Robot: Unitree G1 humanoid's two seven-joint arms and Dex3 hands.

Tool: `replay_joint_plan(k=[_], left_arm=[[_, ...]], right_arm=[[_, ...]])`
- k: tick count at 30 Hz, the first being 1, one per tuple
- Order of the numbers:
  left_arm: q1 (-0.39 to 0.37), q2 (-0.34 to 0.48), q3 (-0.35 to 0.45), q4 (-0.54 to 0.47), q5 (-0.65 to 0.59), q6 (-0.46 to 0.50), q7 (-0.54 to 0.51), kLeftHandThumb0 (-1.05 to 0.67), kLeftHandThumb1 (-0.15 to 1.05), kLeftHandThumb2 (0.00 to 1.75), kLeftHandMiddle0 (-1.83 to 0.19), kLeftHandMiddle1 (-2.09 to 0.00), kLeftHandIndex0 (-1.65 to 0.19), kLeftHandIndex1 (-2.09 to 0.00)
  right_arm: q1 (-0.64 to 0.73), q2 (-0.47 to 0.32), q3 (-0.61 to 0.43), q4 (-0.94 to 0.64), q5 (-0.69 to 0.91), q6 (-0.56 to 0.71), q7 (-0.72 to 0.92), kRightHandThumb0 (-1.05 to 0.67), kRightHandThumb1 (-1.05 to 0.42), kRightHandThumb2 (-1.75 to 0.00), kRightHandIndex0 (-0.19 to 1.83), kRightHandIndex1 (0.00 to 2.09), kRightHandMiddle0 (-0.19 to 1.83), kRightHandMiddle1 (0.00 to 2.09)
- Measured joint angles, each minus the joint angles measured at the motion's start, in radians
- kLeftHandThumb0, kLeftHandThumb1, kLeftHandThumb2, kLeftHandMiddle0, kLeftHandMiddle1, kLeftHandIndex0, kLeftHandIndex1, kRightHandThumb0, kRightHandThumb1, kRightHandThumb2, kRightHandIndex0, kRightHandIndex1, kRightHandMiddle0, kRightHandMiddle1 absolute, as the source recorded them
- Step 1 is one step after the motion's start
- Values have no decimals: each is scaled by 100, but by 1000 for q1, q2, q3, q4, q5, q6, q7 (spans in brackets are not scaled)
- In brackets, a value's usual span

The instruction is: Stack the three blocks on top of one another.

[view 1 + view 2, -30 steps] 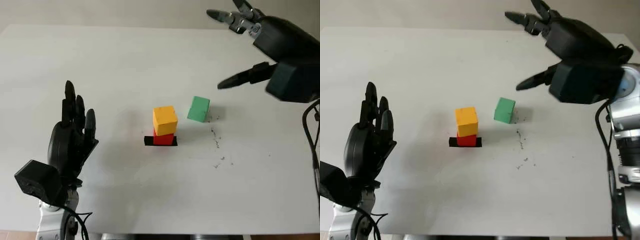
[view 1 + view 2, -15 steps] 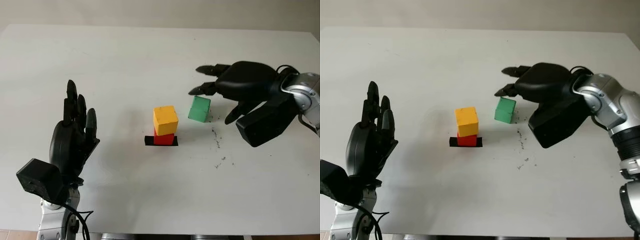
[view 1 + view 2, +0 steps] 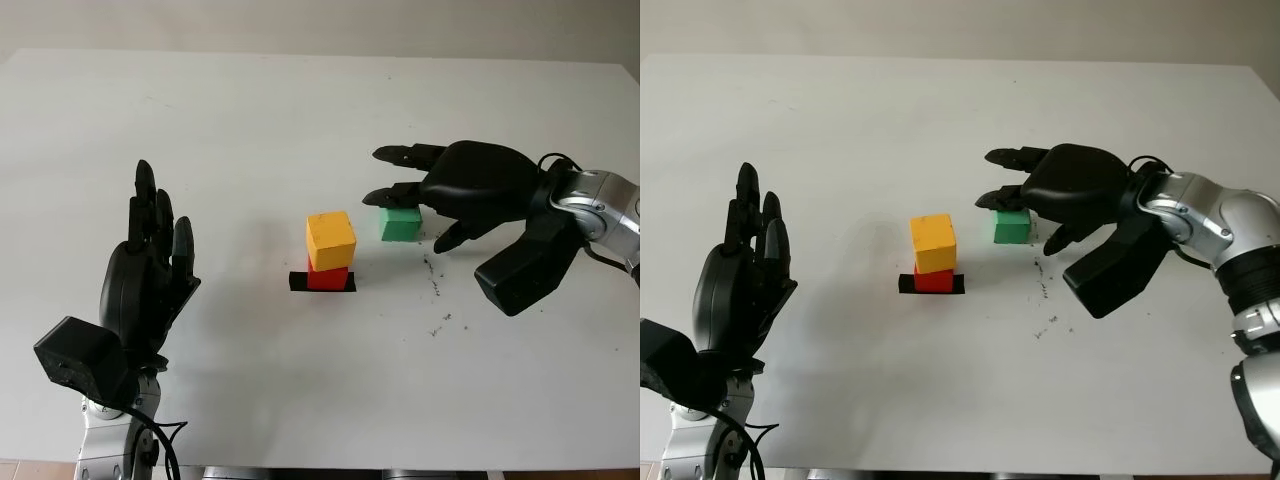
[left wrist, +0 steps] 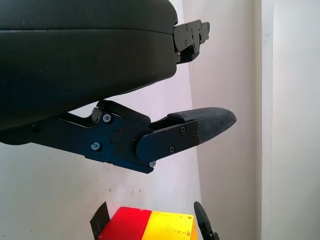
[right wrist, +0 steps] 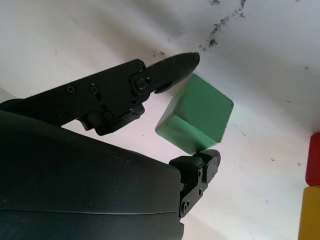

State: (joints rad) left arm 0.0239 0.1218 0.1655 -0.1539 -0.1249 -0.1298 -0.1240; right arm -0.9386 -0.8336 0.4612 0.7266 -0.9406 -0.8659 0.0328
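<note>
the green block (image 3: 401,224) is straddled, not yet gripped, by the open right hand (image 3: 470,190); the stack (image 3: 329,250) lies left.

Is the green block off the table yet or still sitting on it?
Still on the table: the green block sits flat beside the yellow-on-red stack, with the right hand over it, fingers around it, not visibly closed.
</note>
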Motion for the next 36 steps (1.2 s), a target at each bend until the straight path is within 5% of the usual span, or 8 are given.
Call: replay_joint_plan(k=[10,13,16,20,23,29,36], left_arm=[[14,-1,-12,-11,17,17,12,-63,105,66,19,0,19,0],[20,-1,-14,-14,20,19,14,-63,105,67,19,0,19,0],[21,-1,-16,-16,29,19,17,-63,105,68,19,0,19,0],[21,-1,-16,-18,30,18,13,-63,105,67,19,0,19,0],[22,-1,-16,-18,23,14,8,-64,105,66,19,0,19,0],[22,-2,-16,-19,21,17,10,-65,105,64,19,0,19,0],[27,-2,-17,-20,29,18,20,-65,105,63,19,-1,19,0]], right_arm=[[-23,13,17,61,-13,-27,-125,-32,-94,-6,16,10,75,29],[-43,13,31,61,-51,-27,-172,-33,-94,-5,21,7,68,69],[-58,13,46,61,-87,-26,-204,-33,-94,-5,23,6,57,81],[-65,13,52,63,-88,-3,-186,-41,-91,-5,14,3,45,40],[-48,22,5,47,63,102,21,-54,-89,-5,-1,1,26,18],[58,74,-135,-151,401,512,492,-69,-89,-5,-18,0,2,2],[123,94,-170,-312,478,735,636,-79,-89,-5,-19,0,-12,0]])
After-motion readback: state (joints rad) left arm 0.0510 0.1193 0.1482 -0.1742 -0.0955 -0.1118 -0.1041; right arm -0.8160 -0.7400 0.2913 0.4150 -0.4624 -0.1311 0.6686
